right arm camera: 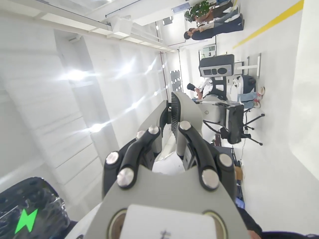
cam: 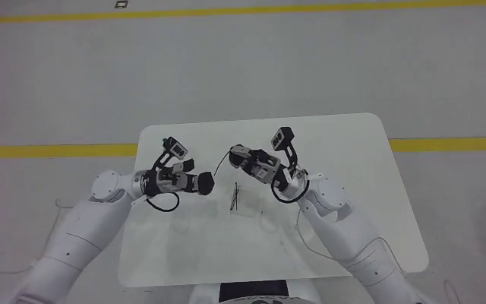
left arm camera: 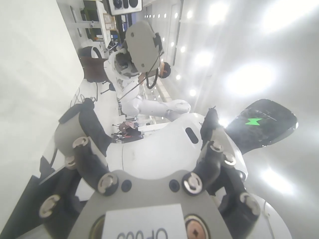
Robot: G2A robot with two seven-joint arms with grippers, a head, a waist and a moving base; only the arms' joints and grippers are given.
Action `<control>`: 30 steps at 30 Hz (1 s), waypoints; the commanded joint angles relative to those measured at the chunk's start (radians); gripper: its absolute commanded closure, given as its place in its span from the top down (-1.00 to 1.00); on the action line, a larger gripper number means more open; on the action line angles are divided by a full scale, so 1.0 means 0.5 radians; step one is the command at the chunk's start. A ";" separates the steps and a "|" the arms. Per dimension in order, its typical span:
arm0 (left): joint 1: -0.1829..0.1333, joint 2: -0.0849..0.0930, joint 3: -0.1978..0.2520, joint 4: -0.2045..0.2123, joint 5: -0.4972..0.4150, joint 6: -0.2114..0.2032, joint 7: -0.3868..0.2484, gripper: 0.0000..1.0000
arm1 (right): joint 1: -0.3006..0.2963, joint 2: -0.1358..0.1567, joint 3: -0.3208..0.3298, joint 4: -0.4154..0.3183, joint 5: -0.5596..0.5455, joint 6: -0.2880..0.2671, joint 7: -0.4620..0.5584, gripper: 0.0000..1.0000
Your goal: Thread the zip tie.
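My right gripper (cam: 234,154) hovers over the middle of the white table (cam: 342,152), shut on one end of a thin dark zip tie (cam: 221,163). The tie curves down from it toward my left gripper (cam: 205,182), which is just to the left, facing it. In the left wrist view the left gripper (left arm camera: 148,110) is open with nothing between its fingers (left arm camera: 86,115), and the right gripper (left arm camera: 142,45) shows farther off with the zip tie (left arm camera: 132,89) hanging from it. In the right wrist view the right gripper (right arm camera: 172,100) has its jaws pressed together.
Several spare zip ties (cam: 235,199) lie in a small bundle on the table just in front of the grippers, beside a clear wrapper (cam: 249,210). The table has bare surface to the far right and toward its front edge.
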 commanded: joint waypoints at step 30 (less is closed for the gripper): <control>0.140 -0.254 -0.214 -0.106 0.496 0.000 0.563 1.00 | -0.119 -0.101 -0.225 -0.029 -0.264 -0.423 -0.692 -1.00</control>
